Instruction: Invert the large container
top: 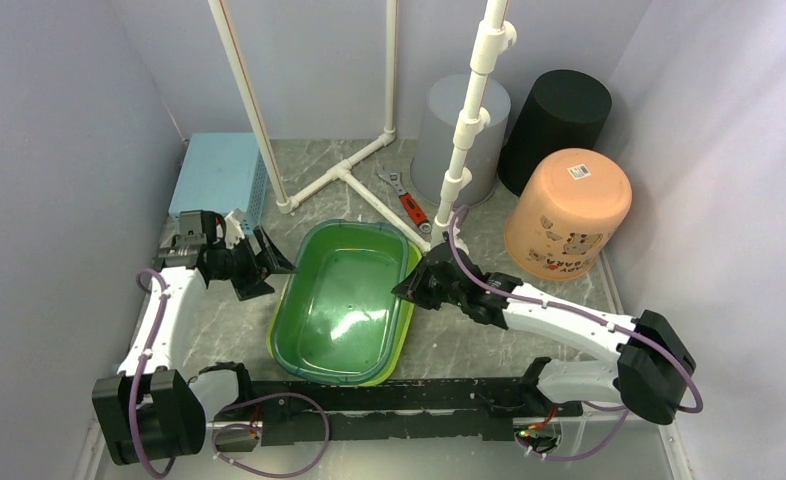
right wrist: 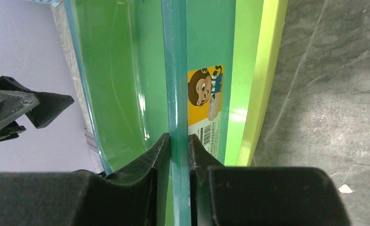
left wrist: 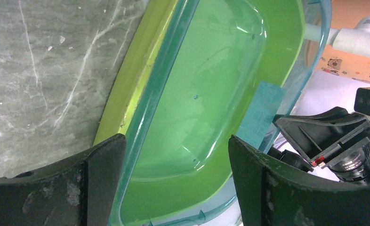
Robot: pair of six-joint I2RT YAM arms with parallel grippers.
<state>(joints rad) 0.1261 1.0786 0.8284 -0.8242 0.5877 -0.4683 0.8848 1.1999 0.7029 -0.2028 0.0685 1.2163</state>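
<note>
Jaws of the right gripper (right wrist: 178, 141) drawn narrow, clamped on the thin right-hand rim of the large translucent teal-green plastic container (right wrist: 175, 70), one pad inside the wall and one outside. Gripped just beside a monkey-print paper sticker (right wrist: 205, 92) on the outer wall. Across the tub, left gripper (left wrist: 177, 141) spread wide and holding nothing, poised just off the opposite rim without visible contact (beside the edge in the top view, not around it).

Found the container upright, mouth up, mid-table between the two arms, resting inside a lime-green plastic basin on the grey marbled table (top: 234, 335).

Judged light and empty, with thin walls likely to flex and twist under a one-sided pinch. Smooth and glossy too, so apt to slip between the pads once tilted. Looked stiffest at the rim, hence best taken there, on the two long sides facing each other, and turned about that line. Might have dragged the basin along if at all stuck to it.
</note>
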